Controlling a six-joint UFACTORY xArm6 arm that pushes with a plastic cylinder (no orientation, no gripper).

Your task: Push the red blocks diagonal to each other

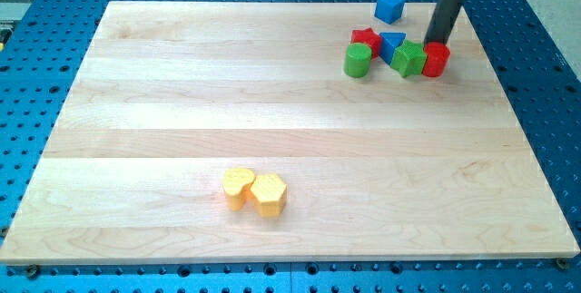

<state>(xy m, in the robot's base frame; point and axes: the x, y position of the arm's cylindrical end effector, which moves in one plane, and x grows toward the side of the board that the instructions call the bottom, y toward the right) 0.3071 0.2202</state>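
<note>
No jaws here, so nothing was held: my tip [438, 41] sat at 12 o'clock of the red cylinder [436, 59], beside the green block [409, 58], red block [365, 38] nearby, so I'd nudge gently downward.

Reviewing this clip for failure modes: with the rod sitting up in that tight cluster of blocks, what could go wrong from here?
1. My tip is right behind the red cylinder, which touches the green block; a push toward the view's left would likely drag the green one along.
2. The other red block is wedged between the green cylinder and the blue block, so it may be hard to reach cleanly.
</note>
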